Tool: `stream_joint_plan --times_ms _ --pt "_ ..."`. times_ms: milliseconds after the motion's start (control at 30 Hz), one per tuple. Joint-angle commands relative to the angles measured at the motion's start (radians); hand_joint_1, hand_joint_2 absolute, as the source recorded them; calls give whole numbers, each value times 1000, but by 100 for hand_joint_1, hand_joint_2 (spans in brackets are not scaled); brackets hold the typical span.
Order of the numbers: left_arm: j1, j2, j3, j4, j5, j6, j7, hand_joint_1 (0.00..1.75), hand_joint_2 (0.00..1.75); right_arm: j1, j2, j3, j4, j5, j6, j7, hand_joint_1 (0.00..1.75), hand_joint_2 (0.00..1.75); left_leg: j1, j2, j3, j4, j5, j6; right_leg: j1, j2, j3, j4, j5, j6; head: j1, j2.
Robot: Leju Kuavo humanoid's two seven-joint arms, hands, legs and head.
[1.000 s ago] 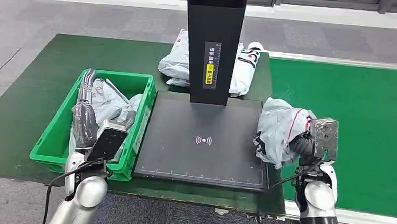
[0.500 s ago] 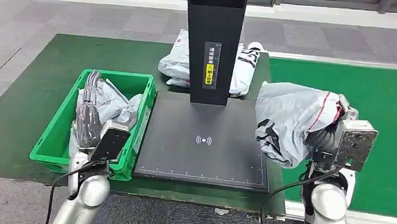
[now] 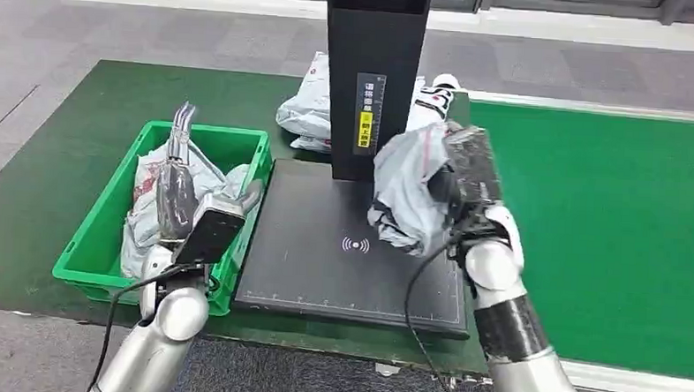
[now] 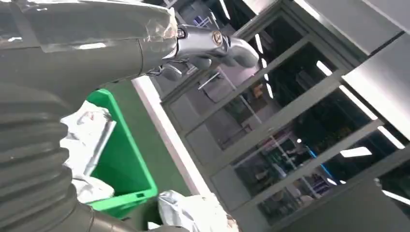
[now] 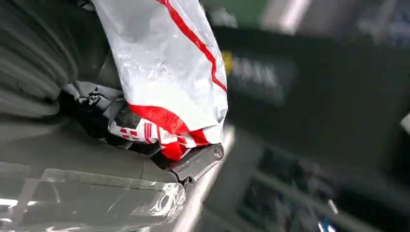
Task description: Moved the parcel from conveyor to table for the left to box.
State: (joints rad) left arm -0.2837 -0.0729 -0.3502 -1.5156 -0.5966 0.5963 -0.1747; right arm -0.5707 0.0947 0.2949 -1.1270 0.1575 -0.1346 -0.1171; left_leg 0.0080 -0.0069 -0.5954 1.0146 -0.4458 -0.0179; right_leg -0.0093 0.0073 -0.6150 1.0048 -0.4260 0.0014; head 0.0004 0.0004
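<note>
Swung leftward, the right hand (image 3: 454, 194) holds the parcel (image 3: 405, 194) above the black pad (image 3: 323, 257), fingers wrapped around it.

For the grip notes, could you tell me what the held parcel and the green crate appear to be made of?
Parcel in the right hand: thin glossy plastic film, likely a poly mailer; it crumples, creases and shines.
Green crate: rigid moulded plastic, seemingly; uniform colour, smooth straight walls, thick rim.

Crinkled, glossy plastic film on the parcel (image 3: 407, 194) (red print on grey); smooth hard plastic for the green bin (image 3: 96, 238); matt black scanner plate (image 3: 323, 257); felt-like green tabletop (image 3: 63, 131).
</note>
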Motion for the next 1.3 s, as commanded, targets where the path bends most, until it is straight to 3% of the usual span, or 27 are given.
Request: stream_joint_plan --times_ms 33,267,300,333,433,567,667,700,900,1300 --pt "-100 18 -57 144 31 19 -13 0 175 -214 105 107 519 -22 16 -43 175 175 0 2 2 -1 0 0 1 1 2 0 0 0 0 0" --pt "-112 16 -59 149 38 25 -16 0 175 -226 139 119 580 -31 63 -28 175 175 1 0 0 0 0 0 0 0 1 0 0 0 0 0" --pt "-121 14 -60 155 40 26 -15 0 175 -236 149 135 602 -19 69 -11 24 175 1 1 2 -1 0 0 0 0 2 -1 0 0 0 0" --pt "-131 15 -66 161 41 24 -14 0 175 -243 157 156 614 -3 79 5 0 175 1 2 3 -2 0 0 1 0 3 -2 0 0 1 0" --pt "-151 23 -82 188 51 18 -4 0 175 -228 158 176 588 7 117 22 0 175 1 0 0 0 0 0 1 -1 1 0 0 -1 0 0" --pt "-110 26 -71 154 39 18 5 0 175 -184 99 183 504 25 131 34 0 175 1 -1 1 -1 1 0 1 -2 1 -1 0 0 0 0" --pt "-84 24 -48 111 -1 6 39 0 175 -152 60 124 470 -7 139 48 0 175 2 -3 3 -3 1 0 1 -4 4 -4 0 0 0 0" --pt "-77 27 -40 102 -5 6 46 0 175 -141 47 107 462 -16 137 49 0 0 1 -2 4 -4 1 1 1 -3 5 -5 0 0 0 0" --pt "1 31 12 37 -25 -13 61 0 175 -18 -39 36 267 -16 116 47 0 0 1 -3 3 -3 0 1 1 -5 5 -4 0 0 0 0" --pt "4 29 12 32 -29 -15 60 0 175 -8 -36 37 242 -9 116 62 0 0 1 -1 0 -1 0 1 1 -2 1 -2 0 0 0 0"
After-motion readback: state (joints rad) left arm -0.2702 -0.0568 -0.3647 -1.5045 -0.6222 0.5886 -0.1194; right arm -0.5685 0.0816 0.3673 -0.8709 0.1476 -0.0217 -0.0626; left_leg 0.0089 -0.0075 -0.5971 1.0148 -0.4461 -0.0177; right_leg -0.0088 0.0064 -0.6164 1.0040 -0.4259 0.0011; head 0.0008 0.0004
